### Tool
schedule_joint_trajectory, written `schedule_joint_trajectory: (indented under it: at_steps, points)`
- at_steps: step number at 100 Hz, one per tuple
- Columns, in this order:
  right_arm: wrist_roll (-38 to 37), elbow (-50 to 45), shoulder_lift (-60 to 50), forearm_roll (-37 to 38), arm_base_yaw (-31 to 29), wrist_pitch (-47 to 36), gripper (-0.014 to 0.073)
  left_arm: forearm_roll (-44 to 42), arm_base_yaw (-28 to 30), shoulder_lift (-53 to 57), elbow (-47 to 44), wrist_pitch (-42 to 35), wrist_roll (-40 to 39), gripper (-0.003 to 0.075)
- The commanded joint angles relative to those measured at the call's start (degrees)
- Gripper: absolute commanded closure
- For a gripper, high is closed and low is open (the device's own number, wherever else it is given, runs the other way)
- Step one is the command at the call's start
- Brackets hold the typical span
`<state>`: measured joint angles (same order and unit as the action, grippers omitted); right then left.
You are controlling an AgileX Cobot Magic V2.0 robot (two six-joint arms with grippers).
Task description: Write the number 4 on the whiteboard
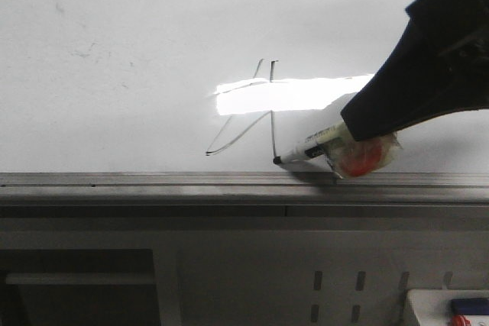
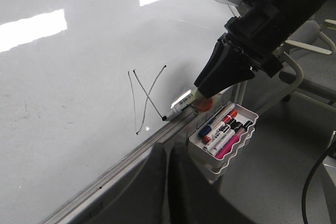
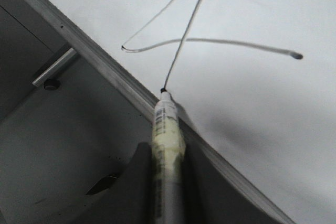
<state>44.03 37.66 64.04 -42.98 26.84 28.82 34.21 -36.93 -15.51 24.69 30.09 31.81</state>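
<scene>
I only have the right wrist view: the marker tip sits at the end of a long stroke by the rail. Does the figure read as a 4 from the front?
Observer: Roughly. From the front, the thin dark hand-drawn number 4 is lopsided, and a bright rectangular glare crosses it on the glossy whiteboard.
Operator: Anything attached to the marker?
Observer: Yes. Below the right gripper, a clear wrap with an orange-red patch sits on the white marker.
Operator: Any spares nearby?
Observer: A white tray just off the grey metal rail holds red, blue, black and pink markers.
</scene>
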Motion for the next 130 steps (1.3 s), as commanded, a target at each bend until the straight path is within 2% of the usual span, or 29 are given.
schedule_joint_trajectory:
  at_steps: [1,14,21,28,33,38,43,65,77,98,116,130]
  points:
    - [0.6,2.8,-2.2,0.2,-0.2,-2.1,0.0637,2.9,0.0,-0.5,1.5,-4.0,-0.5,0.0741]
    - [3.6,9.4,-6.9,0.2,2.2,4.7,0.0637,4.3,0.0,-0.5,1.9,-4.1,-0.5,0.0736]
    - [4.3,13.5,-8.4,0.2,4.3,8.4,0.0637,4.1,0.0,-0.6,2.1,-4.2,0.6,0.0682]
    - [5.8,17.0,-8.6,0.2,6.7,11.1,0.0637,4.1,0.0,-1.2,3.1,-4.2,3.1,0.0546]
    - [6.8,18.8,-8.2,0.2,8.8,11.9,0.0637,4.1,0.0,-2.2,4.1,-4.2,5.1,0.0402]
    - [8.4,20.1,-7.4,0.2,10.9,12.2,0.0637,4.1,0.0,-3.7,5.6,-3.4,7.1,0.0295]
    - [8.6,21.1,-6.2,1.1,13.4,12.3,0.0637,4.1,0.0,-6.1,7.4,-1.4,9.9,0.0246]
    - [8.7,23.1,0.4,9.4,22.8,12.5,0.0638,3.7,0.0,-20.0,18.1,16.1,18.8,0.0325]
    - [8.7,25.0,2.6,12.7,27.5,11.8,0.0638,3.3,0.0,-26.8,22.8,19.6,18.8,0.0325]
    - [8.7,27.3,3.1,15.8,31.2,7.9,0.0638,3.3,-0.3,-34.8,28.3,28.3,19.0,0.0325]
    - [8.7,28.4,3.1,15.8,32.2,7.8,0.0638,3.3,-0.3,-38.0,29.6,28.7,19.0,0.0342]
    - [8.7,28.4,3.1,15.8,33.0,7.8,0.0638,3.5,-0.3,-38.6,29.6,27.8,19.0,0.0442]
